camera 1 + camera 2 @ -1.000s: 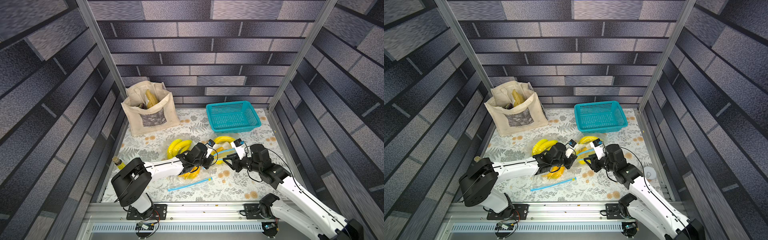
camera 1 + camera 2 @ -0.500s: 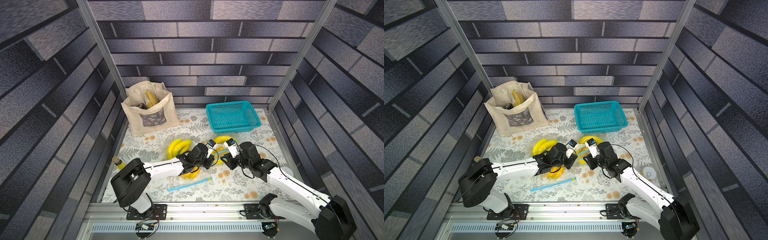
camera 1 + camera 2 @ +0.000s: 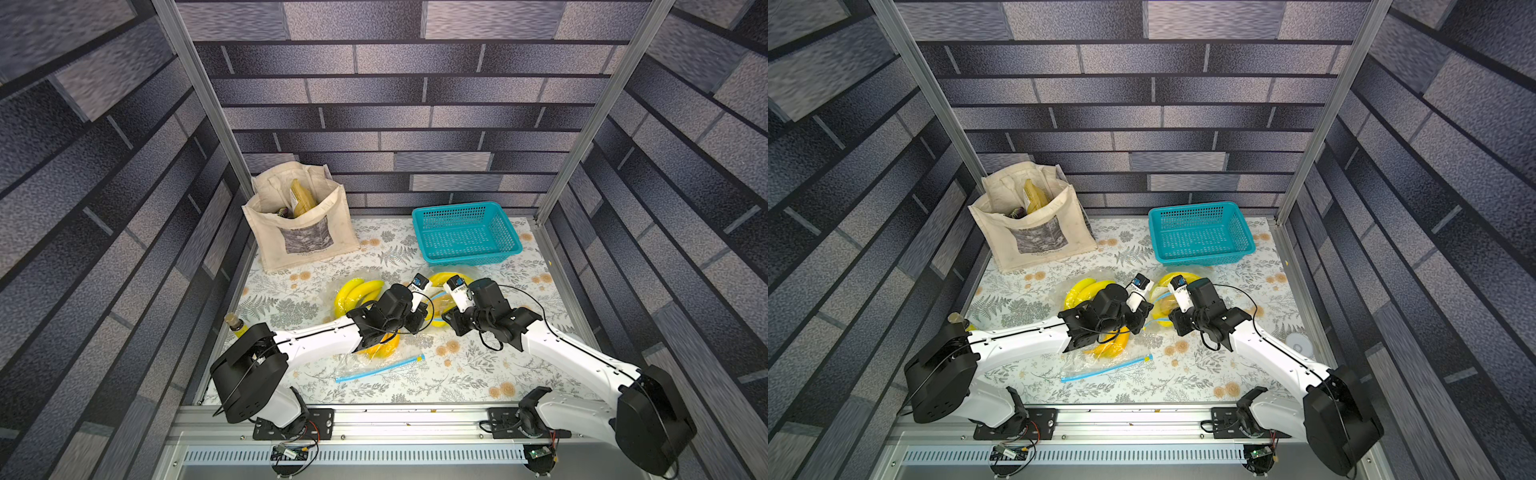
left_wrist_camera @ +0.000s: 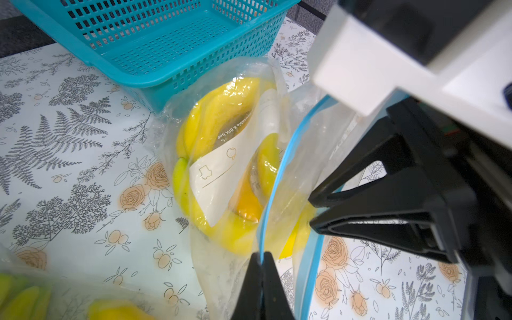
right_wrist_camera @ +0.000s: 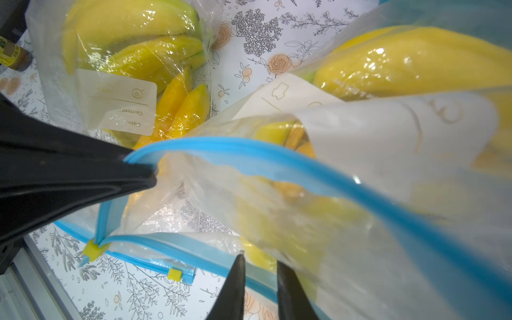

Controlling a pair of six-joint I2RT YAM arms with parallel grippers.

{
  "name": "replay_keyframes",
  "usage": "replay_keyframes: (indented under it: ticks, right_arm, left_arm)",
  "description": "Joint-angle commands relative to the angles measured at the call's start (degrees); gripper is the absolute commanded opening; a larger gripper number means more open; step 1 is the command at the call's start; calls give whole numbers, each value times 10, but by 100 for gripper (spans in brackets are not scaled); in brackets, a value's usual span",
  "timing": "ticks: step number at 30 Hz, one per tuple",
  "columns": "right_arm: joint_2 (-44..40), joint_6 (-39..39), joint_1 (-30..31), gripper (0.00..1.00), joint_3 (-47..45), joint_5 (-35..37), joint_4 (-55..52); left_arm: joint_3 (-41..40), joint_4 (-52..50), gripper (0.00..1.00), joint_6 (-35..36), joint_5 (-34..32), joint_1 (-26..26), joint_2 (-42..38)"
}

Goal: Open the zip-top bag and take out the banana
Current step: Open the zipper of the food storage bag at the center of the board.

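Bag [image 4: 216, 171] rim sits pinched inside left tool [image 4: 261, 256].

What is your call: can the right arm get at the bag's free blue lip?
Probably yes. The left claw is shut on the far lip of the zip-top bag, and the near lip seems to run between the parted fingers of the right claw, nothing blocking it.

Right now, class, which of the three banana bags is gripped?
The bag beside the teal basket: the left gripper is shut on its blue zip edge. The other two bags lie ungripped.
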Motion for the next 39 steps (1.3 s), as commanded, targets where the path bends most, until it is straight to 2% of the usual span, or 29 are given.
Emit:
replay_keyframes:
  ticks: [1,7,17,20,25,28,36,39]
  right_arm:
    - [30,1,11,24,38,13,-75]
    - [28,-24,21,37,38,18,-69]
    - [101,-83,25,50,82,20,-86]
    - [113,-95,26,59,87,1,-82]
    - [150,-105,28,61,99,-5,-118]
    - [164,-104,36,61,108,20,-127]
    - [93,-67,36,59,100,13,-82]
    - [93,-52,36,60,87,22,-58]
  left_arm:
    - [-8,19,0,4,-20,0,-35]
    - [-13,46,0,-8,-3,-3,-18]
    - [-18,58,0,-17,21,-4,3]
    - [-26,58,0,-22,22,-5,7]
    - [-42,59,1,-35,16,-4,16]
    - [-45,64,1,-40,19,-5,27]
    - [-51,73,2,-45,21,-17,36]
    - [-52,76,2,-48,20,-20,36]
